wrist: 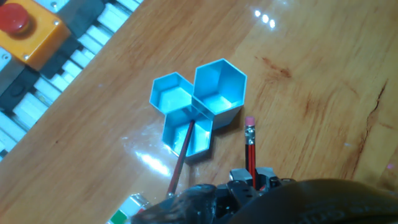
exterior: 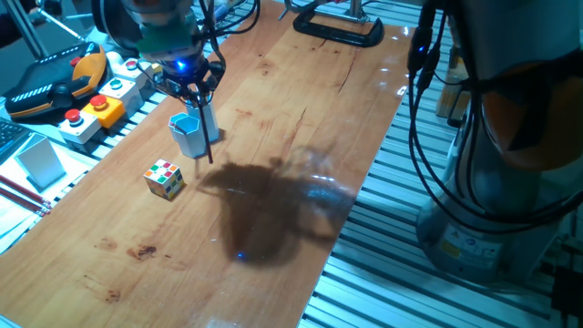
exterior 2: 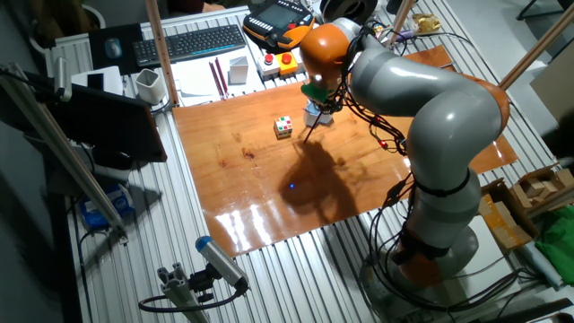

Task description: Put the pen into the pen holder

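Thin red pen (wrist: 250, 154) with pale eraser end clamped upright in two-finger gripper (wrist: 252, 180), just beside the light-blue hexagonal pen holder (wrist: 219, 93), above the wooden table (wrist: 311, 81).

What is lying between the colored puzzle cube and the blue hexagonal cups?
Nothing: one fixed view shows only bare wooden table between the cube and the blue cups; the pen, held by the gripper, hangs beside the cups.

- The pen (wrist: 250, 149) was a thin red stick with a pale pink tip, held upright just beside the cups.
- The pen holder (wrist: 217, 92), a light-blue hexagonal cup, stood upright on the wood, touching two shorter matching cups.
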Controlling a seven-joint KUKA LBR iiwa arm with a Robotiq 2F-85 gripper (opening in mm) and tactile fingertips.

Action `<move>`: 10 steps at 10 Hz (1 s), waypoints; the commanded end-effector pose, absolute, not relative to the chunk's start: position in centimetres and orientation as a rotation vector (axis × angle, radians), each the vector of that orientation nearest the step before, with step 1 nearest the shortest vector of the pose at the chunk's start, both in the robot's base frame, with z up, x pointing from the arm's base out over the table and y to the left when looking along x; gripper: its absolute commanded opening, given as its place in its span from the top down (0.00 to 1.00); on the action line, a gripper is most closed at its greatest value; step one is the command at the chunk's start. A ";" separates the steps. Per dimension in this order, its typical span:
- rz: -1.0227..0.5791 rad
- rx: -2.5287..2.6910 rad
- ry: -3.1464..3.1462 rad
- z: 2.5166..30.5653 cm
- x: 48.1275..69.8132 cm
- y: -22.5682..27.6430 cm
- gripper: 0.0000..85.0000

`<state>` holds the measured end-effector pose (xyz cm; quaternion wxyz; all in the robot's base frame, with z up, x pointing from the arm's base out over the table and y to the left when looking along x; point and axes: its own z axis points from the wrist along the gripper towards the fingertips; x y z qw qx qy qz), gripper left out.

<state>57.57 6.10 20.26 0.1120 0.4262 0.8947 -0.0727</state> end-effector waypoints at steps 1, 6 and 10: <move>-0.200 1.267 2.611 20.3 57.6 6.1 0.99; -0.258 1.279 2.539 21.4 60.2 3.1 0.99; -0.253 1.432 2.452 24.0 62.4 -1.1 0.99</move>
